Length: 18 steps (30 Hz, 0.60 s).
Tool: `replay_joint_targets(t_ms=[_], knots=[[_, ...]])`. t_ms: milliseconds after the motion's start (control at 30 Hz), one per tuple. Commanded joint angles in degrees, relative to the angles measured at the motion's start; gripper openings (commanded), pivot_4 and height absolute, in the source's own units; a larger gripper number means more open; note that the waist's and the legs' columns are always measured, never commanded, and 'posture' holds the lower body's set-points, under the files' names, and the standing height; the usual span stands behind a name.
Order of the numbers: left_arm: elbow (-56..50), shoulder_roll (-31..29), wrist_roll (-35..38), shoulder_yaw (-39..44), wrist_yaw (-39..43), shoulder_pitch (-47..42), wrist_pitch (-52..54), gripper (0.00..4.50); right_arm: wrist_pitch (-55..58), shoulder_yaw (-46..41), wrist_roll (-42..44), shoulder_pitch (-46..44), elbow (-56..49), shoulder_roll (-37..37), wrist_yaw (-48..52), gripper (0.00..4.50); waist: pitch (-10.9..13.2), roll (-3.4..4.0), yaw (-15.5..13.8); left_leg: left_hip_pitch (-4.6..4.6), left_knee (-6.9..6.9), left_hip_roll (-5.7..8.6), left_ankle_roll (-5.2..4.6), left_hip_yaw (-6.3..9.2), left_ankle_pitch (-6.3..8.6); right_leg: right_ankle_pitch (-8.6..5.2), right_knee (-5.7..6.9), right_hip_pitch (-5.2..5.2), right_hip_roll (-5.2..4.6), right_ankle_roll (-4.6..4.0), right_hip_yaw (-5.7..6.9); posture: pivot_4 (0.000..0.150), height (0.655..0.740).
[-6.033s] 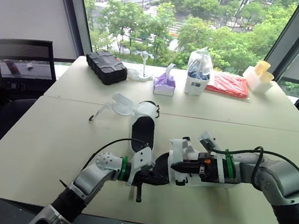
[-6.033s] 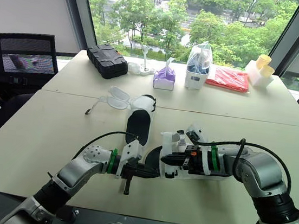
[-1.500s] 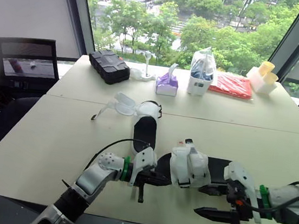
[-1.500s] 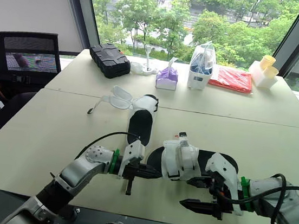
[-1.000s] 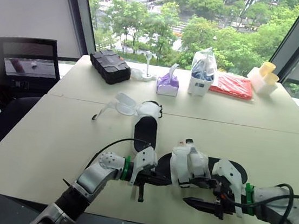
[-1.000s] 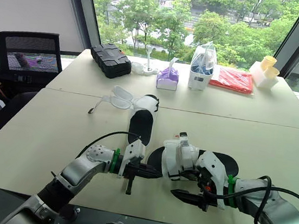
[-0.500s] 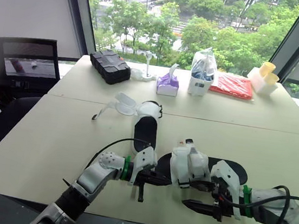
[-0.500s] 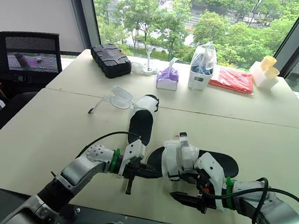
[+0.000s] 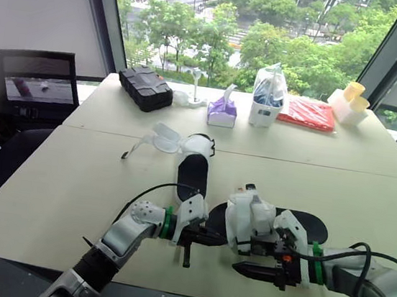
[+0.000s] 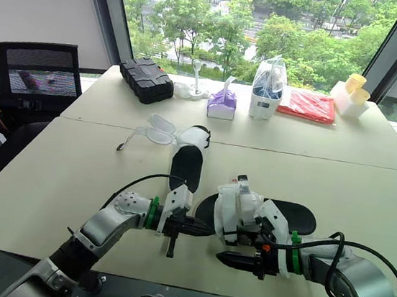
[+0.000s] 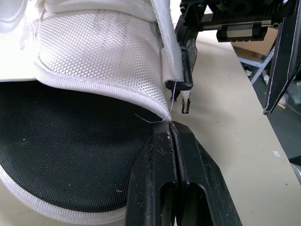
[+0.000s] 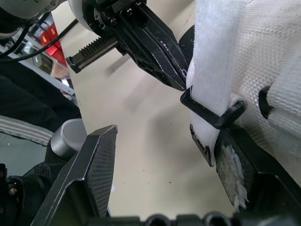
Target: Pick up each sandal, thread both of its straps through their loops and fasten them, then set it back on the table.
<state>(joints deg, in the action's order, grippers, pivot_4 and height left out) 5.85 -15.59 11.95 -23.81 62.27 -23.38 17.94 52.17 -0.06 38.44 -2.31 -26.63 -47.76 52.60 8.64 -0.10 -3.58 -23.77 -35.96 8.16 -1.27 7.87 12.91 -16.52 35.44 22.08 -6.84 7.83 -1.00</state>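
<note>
The near sandal has a black sole and white straps and lies near the table's front edge. My left gripper is shut, its fingertips pinching the hem of the sandal's white front upper. The front strap runs down through a black loop. My right gripper stands open at that strap's end: one finger touches the strap tip, the other finger is well apart. The second sandal lies farther back with its straps spread open.
Along the far side stand a black case, a purple tissue box, a white bag, a red packet and yellow cups. A chair with a mesh back stands at the left.
My right gripper has slid left along the front edge to the near sandal's front strap. The left gripper and both sandals have stayed where they were.
</note>
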Motion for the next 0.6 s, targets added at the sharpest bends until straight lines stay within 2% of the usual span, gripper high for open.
replay_joint_targets(t_ms=[33,133,233,333,367,533,600], knots=[[2.85,-0.92,-2.52,-1.87,-1.09,1.36,1.74,0.0,-0.98,-0.15,-0.25,-1.32,0.39,0.64,-0.64,3.3,0.0,0.0,0.0,0.0,0.0,0.0,0.0,0.0,0.0,0.0,0.0,0.0,0.0,0.0,0.0,0.15,0.74],[2.71,-0.93,-2.48,-1.83,-1.17,1.41,1.82,0.0,-1.11,0.4,-0.56,-1.53,0.85,0.89,-0.85,3.3,0.0,0.0,0.0,0.0,0.0,0.0,0.0,0.0,0.0,0.0,0.01,0.0,0.0,0.0,0.0,0.15,0.74],[2.65,-0.87,-2.48,-1.9,-1.2,1.44,1.85,0.0,-1.25,0.89,-1.12,-1.97,1.69,1.27,-1.42,1.96,0.0,0.01,0.0,0.0,0.0,0.0,0.0,0.0,0.0,0.0,0.01,0.0,0.0,0.0,-0.01,0.15,0.74],[2.57,-0.86,-2.43,-1.94,-1.2,1.46,1.95,0.0,-1.37,1.05,-1.56,-2.48,2.43,1.79,-1.81,0.39,0.0,0.0,-0.03,0.0,0.02,0.0,0.0,0.0,0.0,0.0,0.01,0.03,0.0,0.01,-0.01,0.15,0.74],[2.55,-0.86,-2.42,-1.94,-1.2,1.47,1.98,0.0,-1.35,1.06,-1.65,-2.6,2.58,1.89,-1.83,0.08,0.0,0.0,-0.02,0.0,0.03,0.0,0.0,0.0,0.0,0.0,0.02,0.04,0.0,0.01,0.0,0.15,0.74],[2.35,-0.84,-2.33,-1.98,-1.24,1.61,2.2,0.0,-2.25,1.97,-3.24,-2.21,2.8,1.2,-1.05,0.08,-0.01,0.01,0.0,0.0,0.01,0.0,0.01,0.0,-0.01,0.01,0.05,0.04,0.01,0.01,-0.01,0.15,0.74],[2.11,-0.81,-2.21,-2.02,-1.29,1.84,2.5,0.0,-3.48,3.52,-4.7,0.28,2.19,-1.82,2.04,0.08,-0.02,0.03,-0.08,0.0,0.01,0.0,0.01,0.0,-0.01,0.01,0.05,0.04,0.01,0.01,-0.01,0.15,0.74]])
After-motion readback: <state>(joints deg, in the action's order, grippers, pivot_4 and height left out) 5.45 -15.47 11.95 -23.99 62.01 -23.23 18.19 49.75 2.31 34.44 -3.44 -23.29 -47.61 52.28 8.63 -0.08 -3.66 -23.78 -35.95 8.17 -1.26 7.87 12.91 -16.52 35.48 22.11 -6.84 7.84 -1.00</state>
